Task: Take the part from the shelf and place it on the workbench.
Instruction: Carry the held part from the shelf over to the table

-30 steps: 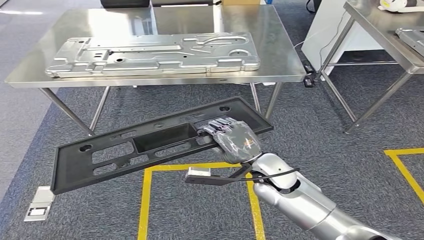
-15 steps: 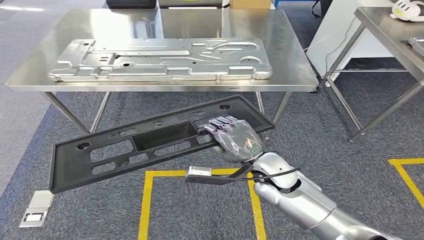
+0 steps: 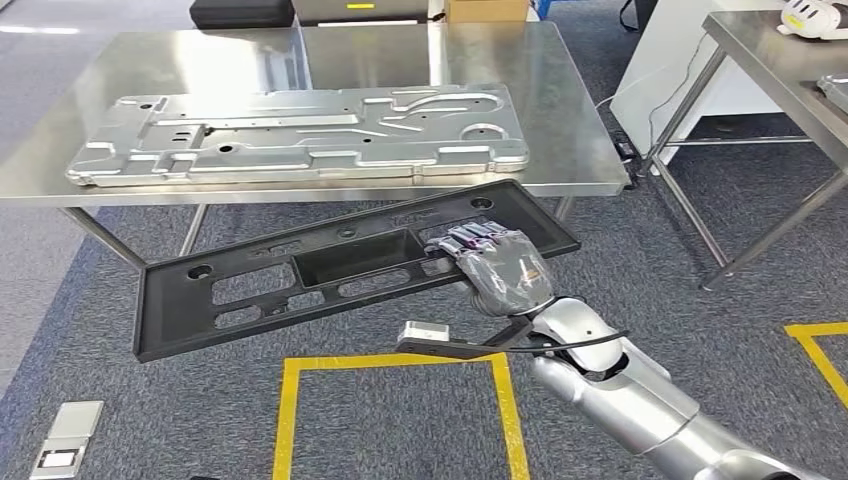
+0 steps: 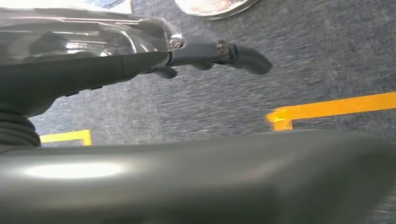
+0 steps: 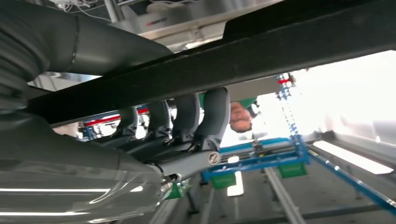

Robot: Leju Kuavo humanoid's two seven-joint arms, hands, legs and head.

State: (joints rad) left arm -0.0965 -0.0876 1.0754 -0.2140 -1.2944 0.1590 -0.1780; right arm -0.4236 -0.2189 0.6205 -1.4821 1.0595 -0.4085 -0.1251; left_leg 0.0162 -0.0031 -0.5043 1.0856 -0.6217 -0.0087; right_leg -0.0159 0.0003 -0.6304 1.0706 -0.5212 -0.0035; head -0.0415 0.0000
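Head view: right hand (image 3: 498, 266) grips the black plastic panel (image 3: 330, 268), fingers (image 3: 470, 238) curled over its edge, just short of the workbench (image 3: 570, 130) front edge; placement remains.

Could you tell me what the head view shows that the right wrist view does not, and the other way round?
The head view alone shows the steel workbench with a silver stamped panel lying on it, the whole length of the black part, and yellow floor tape. The right wrist view alone shows the fingers curled against the part's edge from close behind, and a person beyond. Both show the right robot hand gripping the black part.
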